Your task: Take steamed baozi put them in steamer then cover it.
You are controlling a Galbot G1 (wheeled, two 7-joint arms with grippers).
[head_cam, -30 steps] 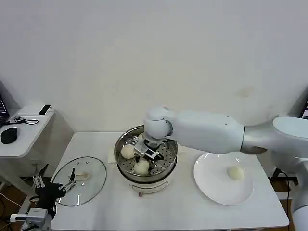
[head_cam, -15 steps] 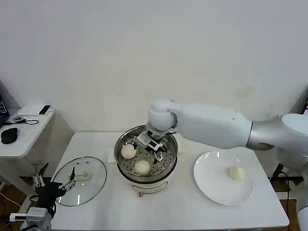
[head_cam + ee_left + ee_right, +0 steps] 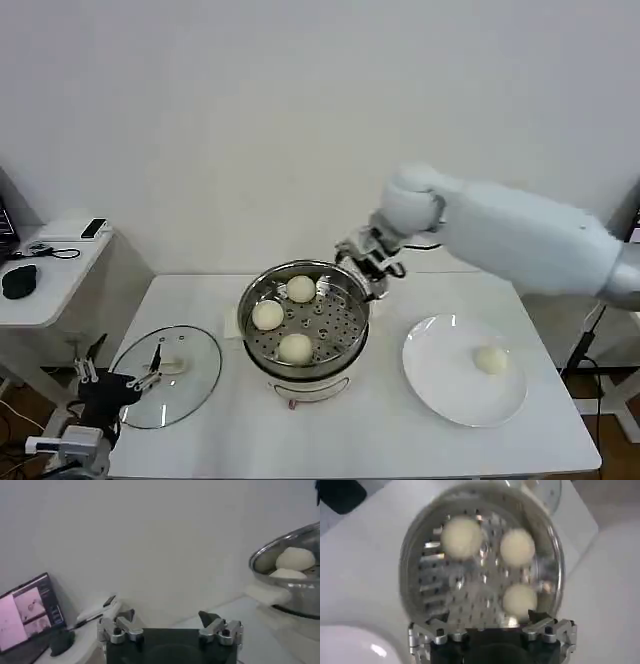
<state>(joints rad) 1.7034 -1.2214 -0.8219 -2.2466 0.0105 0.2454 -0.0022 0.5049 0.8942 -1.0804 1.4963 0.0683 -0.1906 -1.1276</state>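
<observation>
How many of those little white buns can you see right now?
4. Three sit on the steamer's perforated floor: one at the back, one on the robot's left side, one at the front. The fourth lies on the white plate.

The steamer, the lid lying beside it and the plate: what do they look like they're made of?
The steamer looks like polished stainless steel: bright mirror-like wall and rim, silvery floor punched with holes. The lid looks like clear glass, since the table shows through it, with a thin metal-looking rim. The plate is glossy white with a small highlight, likely glazed ceramic, though plastic can't be ruled out.
</observation>
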